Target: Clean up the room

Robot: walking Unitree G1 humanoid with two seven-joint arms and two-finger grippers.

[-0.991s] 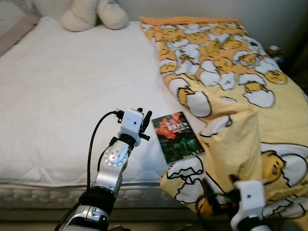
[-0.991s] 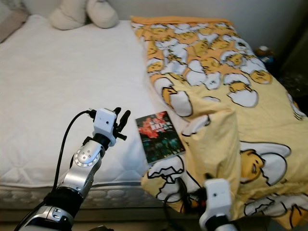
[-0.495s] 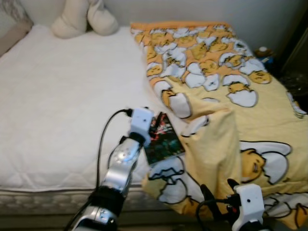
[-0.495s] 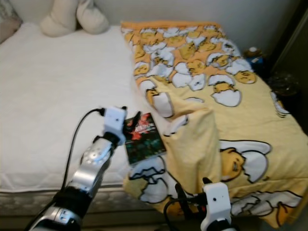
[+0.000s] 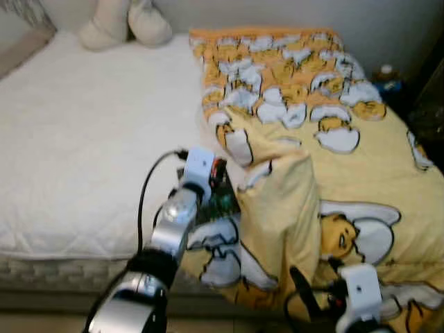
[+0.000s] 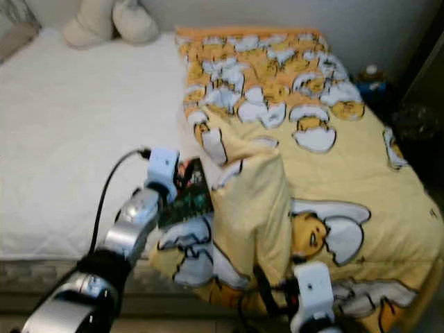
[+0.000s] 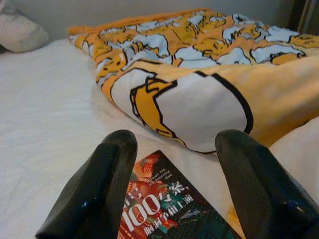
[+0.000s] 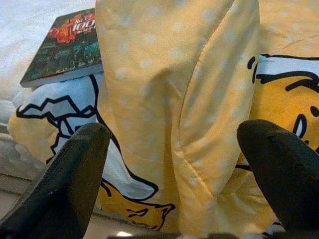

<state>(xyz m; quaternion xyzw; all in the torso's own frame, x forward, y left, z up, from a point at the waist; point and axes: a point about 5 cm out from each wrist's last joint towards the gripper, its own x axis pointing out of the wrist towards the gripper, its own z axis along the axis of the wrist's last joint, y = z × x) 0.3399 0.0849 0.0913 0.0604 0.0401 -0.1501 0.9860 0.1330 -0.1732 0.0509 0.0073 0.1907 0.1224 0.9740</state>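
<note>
A dark book (image 5: 222, 198) with a red and green cover lies on the white mattress (image 5: 83, 139), at the edge of the yellow egg-print blanket (image 5: 312, 139). My left gripper (image 5: 216, 171) hovers over the book, open, its two fingers (image 7: 107, 169) straddling the cover (image 7: 164, 214) without holding it. Low at the bed's front edge, my right gripper (image 8: 174, 132) is open and faces a hanging fold of the blanket (image 8: 199, 99). The book (image 8: 65, 47) lies beyond that fold.
Cream pillows (image 5: 125, 24) rest at the head of the bed. A bottle (image 5: 386, 73) stands beyond the far right side, beside dark furniture. The blanket drapes over the mattress's front edge (image 5: 62, 270).
My left gripper has reached from beside the book to right over it. The view has shifted as I moved. The right gripper stays low by the blanket.
</note>
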